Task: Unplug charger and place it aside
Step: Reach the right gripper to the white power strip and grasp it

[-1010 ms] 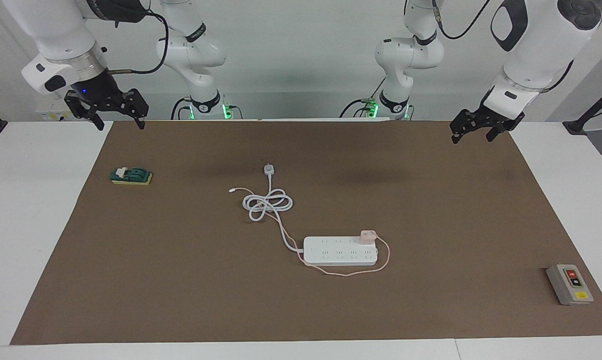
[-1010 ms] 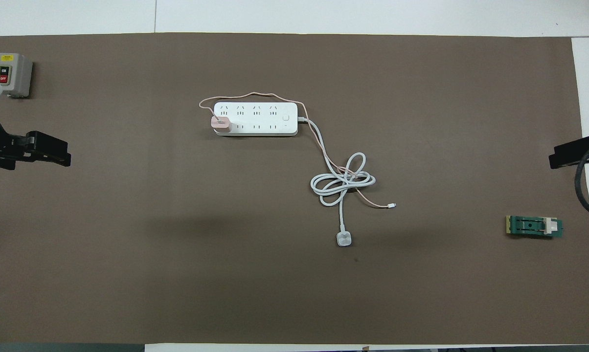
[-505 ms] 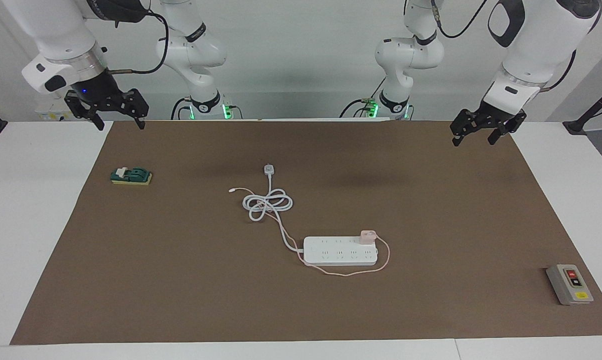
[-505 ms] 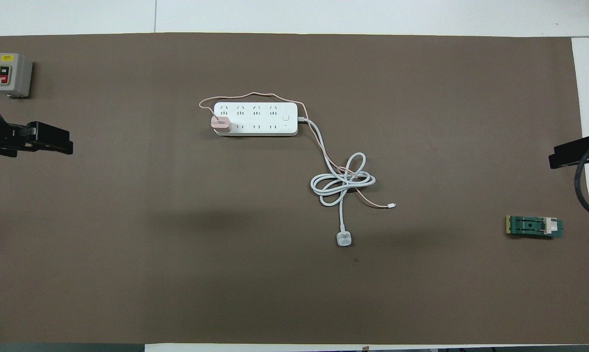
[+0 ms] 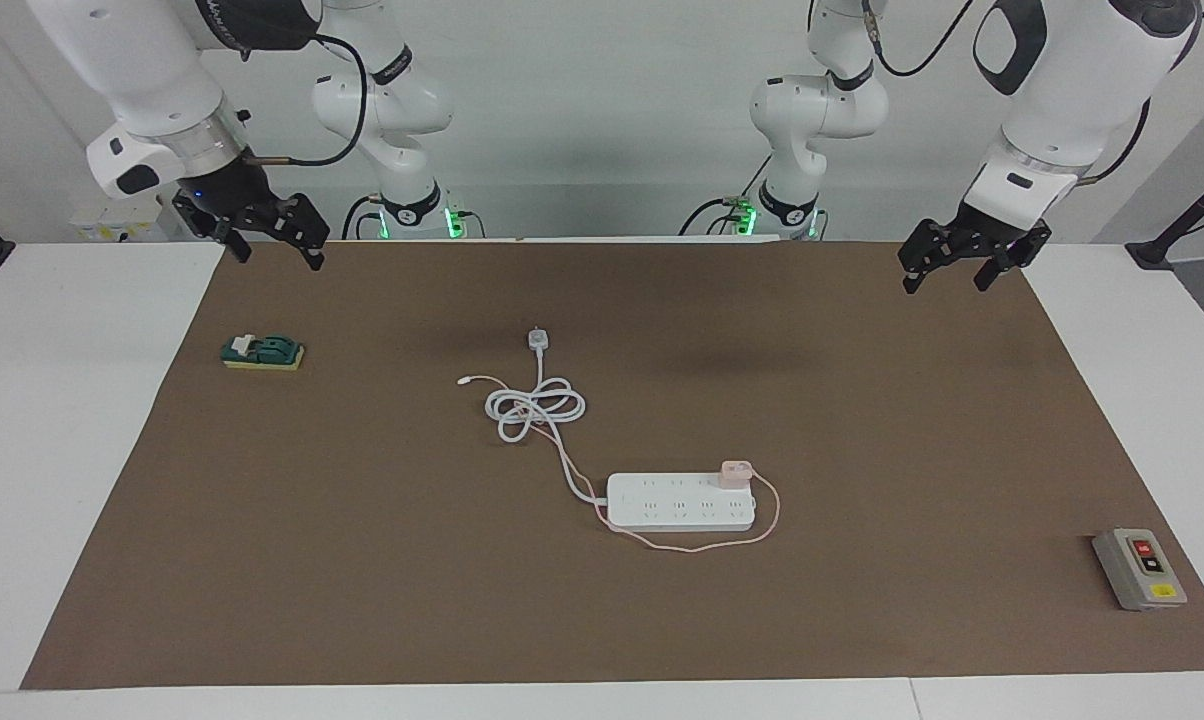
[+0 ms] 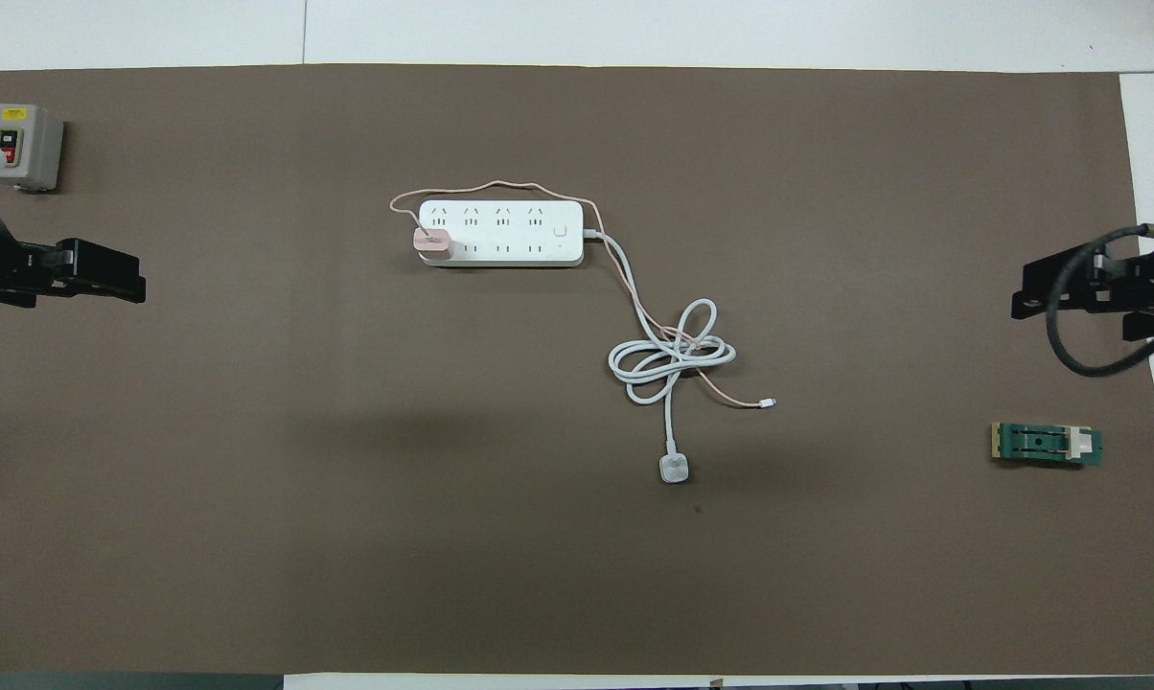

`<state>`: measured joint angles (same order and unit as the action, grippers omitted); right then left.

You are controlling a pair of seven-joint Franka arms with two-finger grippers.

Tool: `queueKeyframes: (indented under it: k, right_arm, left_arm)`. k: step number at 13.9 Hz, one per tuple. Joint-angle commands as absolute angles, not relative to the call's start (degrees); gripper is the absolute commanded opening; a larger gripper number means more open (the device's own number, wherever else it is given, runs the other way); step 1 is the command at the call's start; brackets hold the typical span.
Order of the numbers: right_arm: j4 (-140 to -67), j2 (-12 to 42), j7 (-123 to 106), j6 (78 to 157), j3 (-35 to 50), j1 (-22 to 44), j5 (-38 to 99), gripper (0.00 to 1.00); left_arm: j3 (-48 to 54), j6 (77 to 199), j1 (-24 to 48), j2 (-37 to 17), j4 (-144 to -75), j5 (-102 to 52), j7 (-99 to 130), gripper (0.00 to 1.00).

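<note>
Charger (image 5: 736, 472) untouched, both pincers agape

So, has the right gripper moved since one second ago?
Yes. In the facing view the right gripper has shifted from the bare white table edge inward over the brown mat, toward the table's middle. It is open.

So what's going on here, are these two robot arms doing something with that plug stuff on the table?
Nothing is being handled yet. The pink charger sits plugged into the white power strip in the middle of the brown mat, its thin cable looping around the strip. The left gripper hangs open over the left end of the mat, holding nothing. The right gripper hangs open over the mat's edge at its own end, also holding nothing.
</note>
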<state>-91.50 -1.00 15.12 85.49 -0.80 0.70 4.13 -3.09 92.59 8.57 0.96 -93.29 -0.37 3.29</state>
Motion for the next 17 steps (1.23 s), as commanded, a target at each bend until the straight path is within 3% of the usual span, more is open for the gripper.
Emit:
queueKeyframes:
  k: [1, 13, 17]
  right_arm:
    - [-91.9, 1.9, 28.4, 87.0, -0.6, 3.2, 9.6, 1.0]
    - [-91.4, 16.4, 73.4, 105.7, -0.6, 16.2, 35.7, 1.0]
    - [-85.1, 26.7, 80.5, 107.9, -0.6, 17.9, 42.3, 1.0]
  left_arm:
    - [-3.6, 93.1, 8.9, 2.5, -94.9, -0.9, 3.4, 1.0]
    - [-3.8, 91.3, 9.5, 2.6, -94.2, -0.9, 3.5, 1.0]
    - [-3.8, 91.6, 9.0, 2.9, -94.3, -0.9, 4.0, 1.0]
